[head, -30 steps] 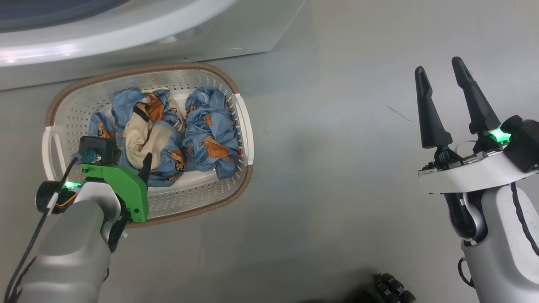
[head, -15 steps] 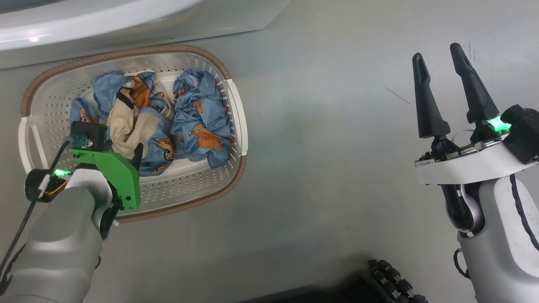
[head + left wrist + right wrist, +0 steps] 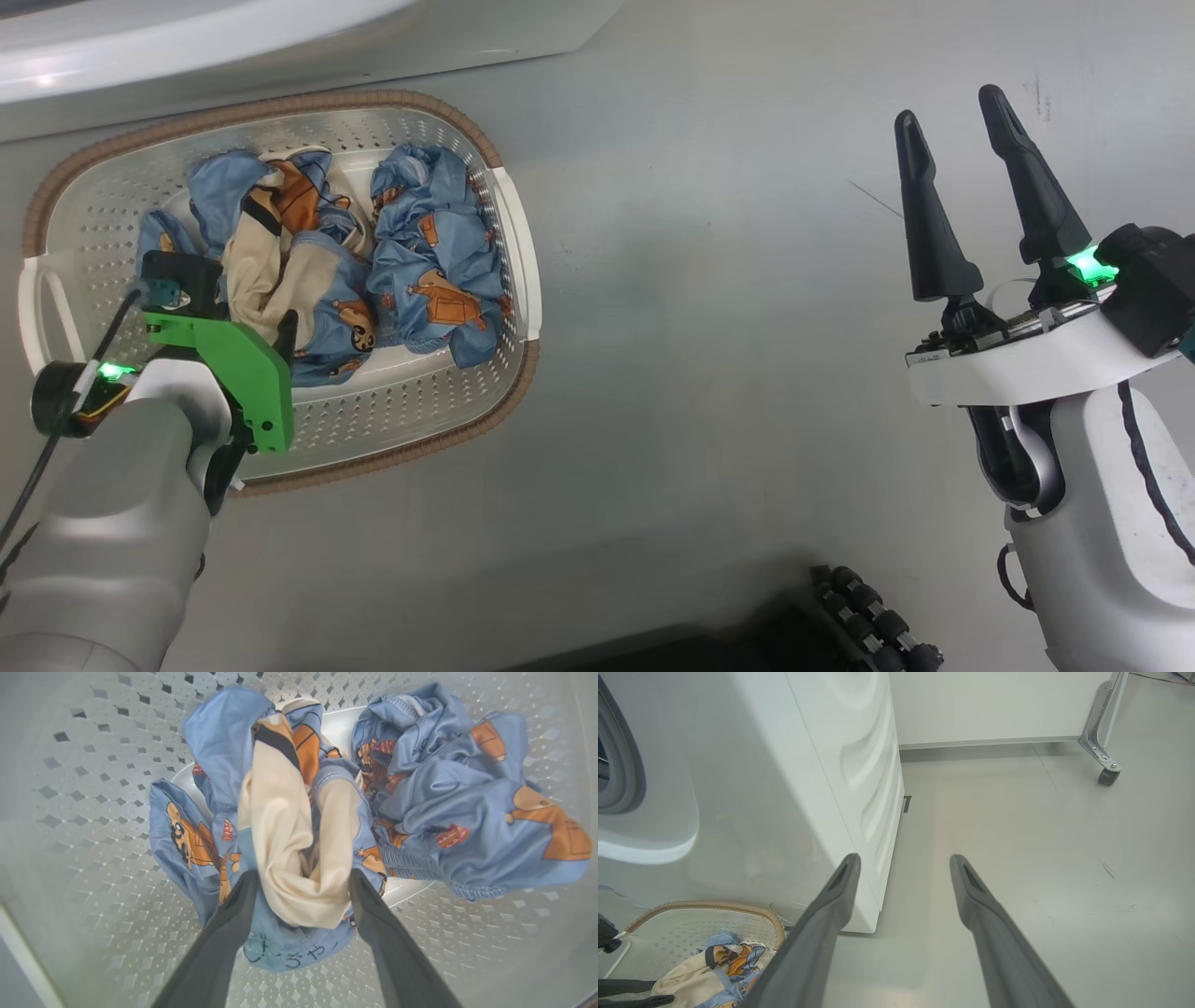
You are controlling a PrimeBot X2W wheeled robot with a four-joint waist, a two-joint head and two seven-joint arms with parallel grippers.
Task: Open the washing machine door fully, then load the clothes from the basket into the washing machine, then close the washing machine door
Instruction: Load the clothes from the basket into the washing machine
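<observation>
The cream-white basket (image 3: 509, 233) with a brown rim sits on the floor in front of the white washing machine (image 3: 280, 37). In it lie the light-blue printed clothes (image 3: 429, 271). My left gripper (image 3: 252, 327) reaches down into the basket. In the left wrist view this gripper (image 3: 303, 877) is open, and its fingers (image 3: 233, 924) straddle the cream-lined garment (image 3: 285, 826). My right gripper (image 3: 948, 110) hangs open over bare floor to the right. The right wrist view shows its gripper (image 3: 904, 858) beside the machine (image 3: 784, 788), whose grey gasket (image 3: 626, 765) is at the left. The washing machine door is out of view.
A white panel on a metal leg with a caster (image 3: 1108, 774) stands behind the machine's right side. My dark wheeled base (image 3: 868, 635) shows at the bottom edge. Grey floor (image 3: 709, 373) stretches between the basket and the right arm.
The whole head picture has shifted, so the camera moved. The left gripper stays over the cream-lined garment, slightly deeper in the basket. Both grippers remain open.
</observation>
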